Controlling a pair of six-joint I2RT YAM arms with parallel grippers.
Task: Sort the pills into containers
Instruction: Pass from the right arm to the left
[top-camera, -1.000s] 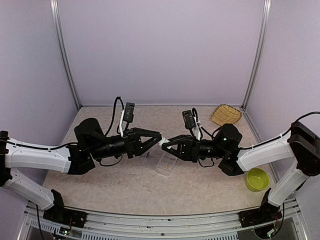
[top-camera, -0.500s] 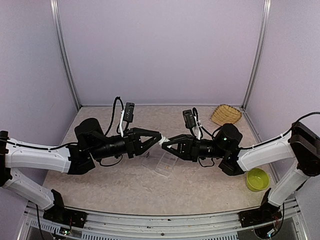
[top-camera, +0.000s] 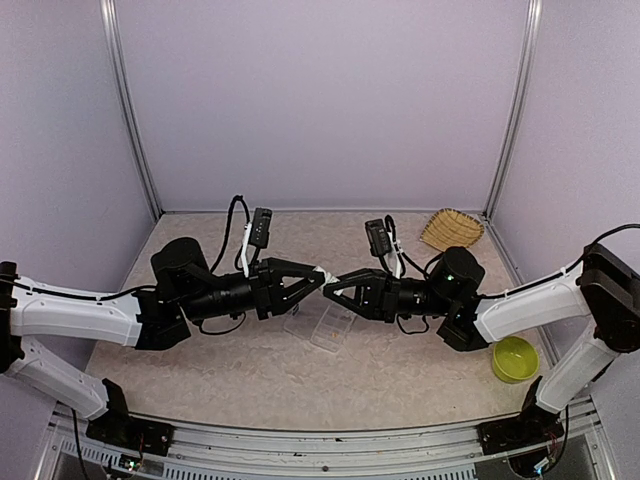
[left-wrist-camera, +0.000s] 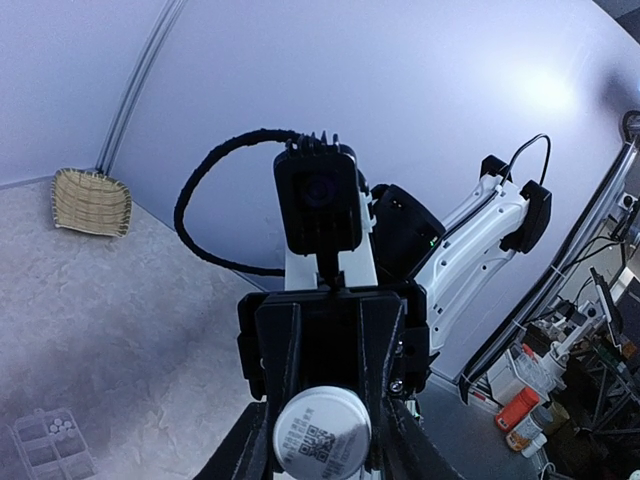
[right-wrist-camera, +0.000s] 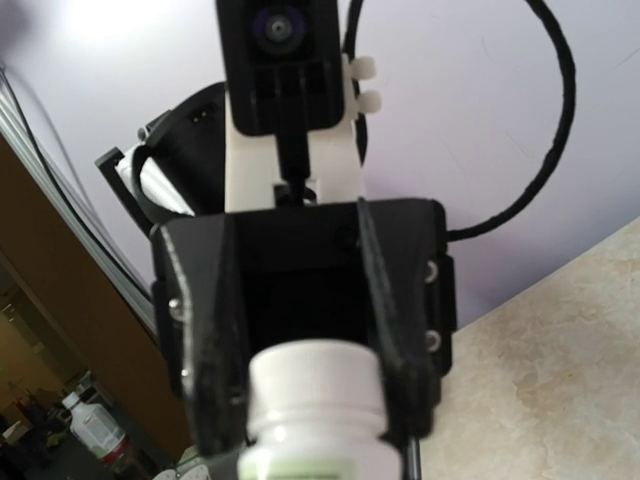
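Observation:
A white pill bottle (top-camera: 326, 281) hangs level in mid-air between my two grippers, above the middle of the table. My right gripper (top-camera: 333, 287) is shut on its green-labelled body (right-wrist-camera: 312, 462). Facing it, my left gripper (top-camera: 320, 276) is closing on the white cap (right-wrist-camera: 316, 378), its fingers (right-wrist-camera: 214, 380) at the cap's sides. The cap's round top (left-wrist-camera: 322, 432) carries a QR code. The clear compartment container (top-camera: 322, 326) lies on the table under the grippers. In the left wrist view one cell of the container (left-wrist-camera: 42, 455) holds white pills (left-wrist-camera: 61, 427).
A woven straw basket (top-camera: 450, 229) sits at the back right corner. A lime-green bowl (top-camera: 514, 358) stands at the near right beside the right arm. Both forearms stretch across the table's middle.
My left gripper has opened slightly. The right gripper and the bottle have stayed where they were.

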